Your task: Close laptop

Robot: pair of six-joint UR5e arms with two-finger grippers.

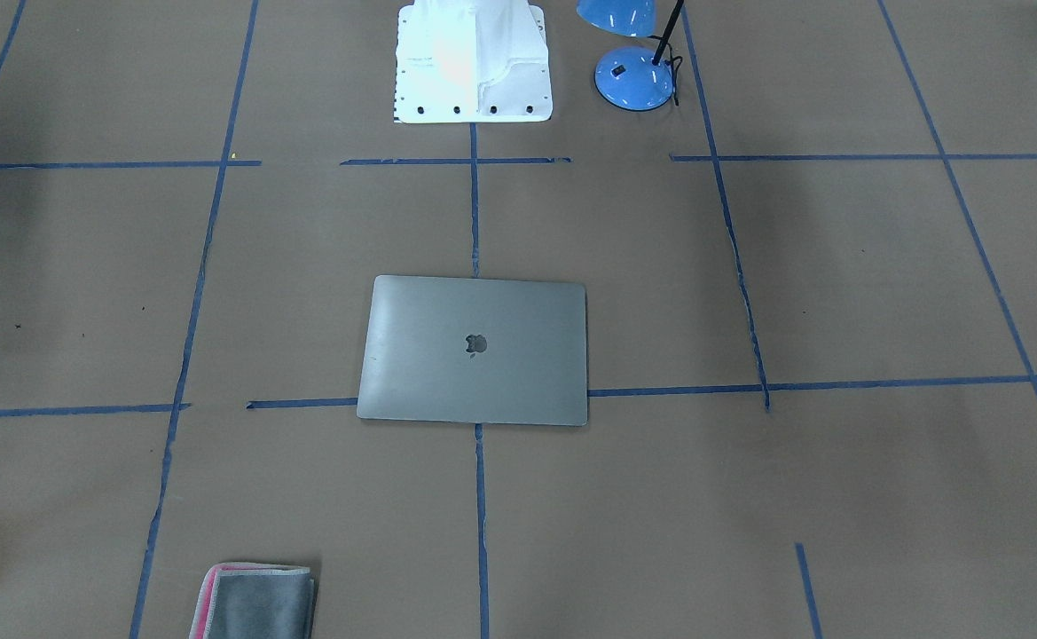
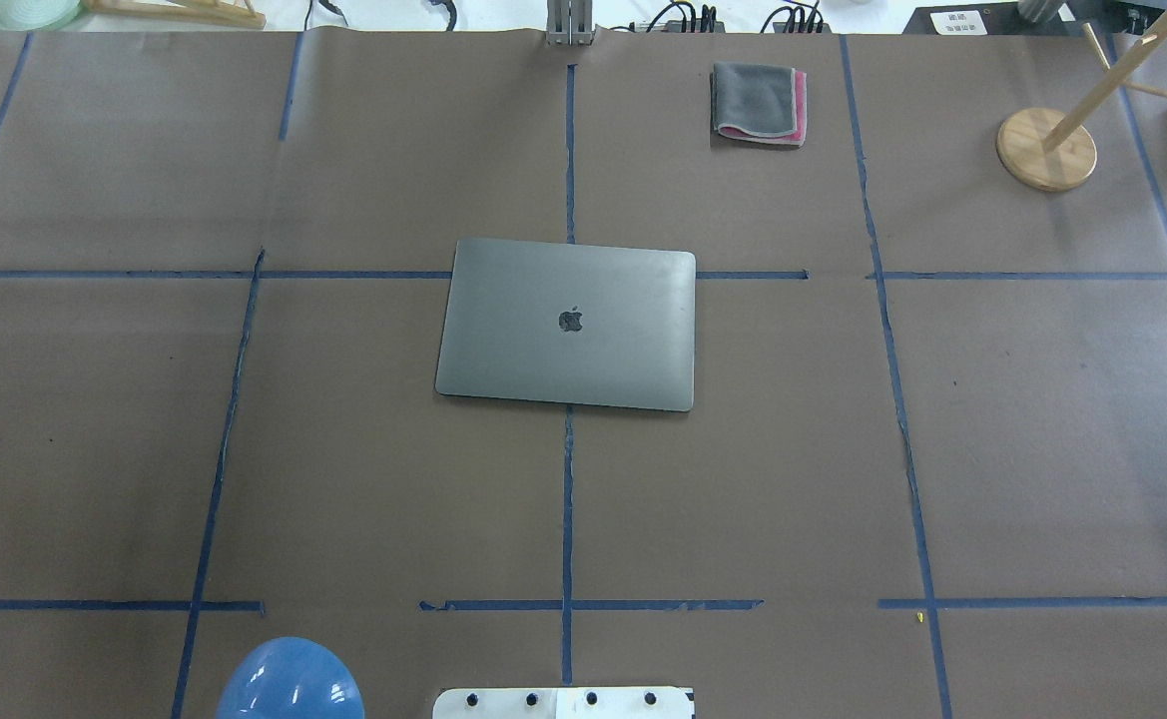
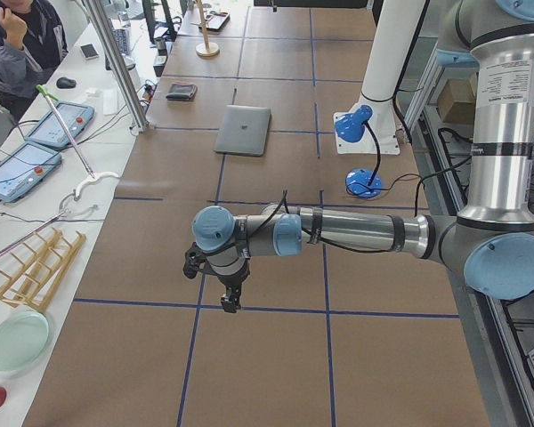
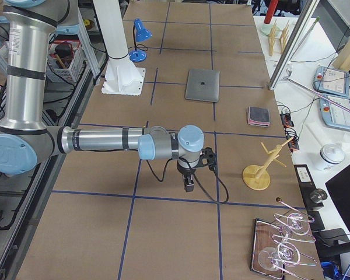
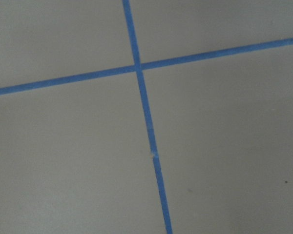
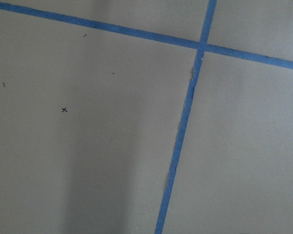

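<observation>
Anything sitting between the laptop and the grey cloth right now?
No. In the overhead view, only bare brown paper lies between the laptop and the cloth.

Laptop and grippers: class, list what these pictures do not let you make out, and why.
Laptop keyboard and screen: hidden under the shut lid in every view.
Left gripper: seen only in the exterior left view, too small to tell open or shut.
Right gripper: likewise, exterior right view only.

Left fingers and right fingers point straight down.
</observation>
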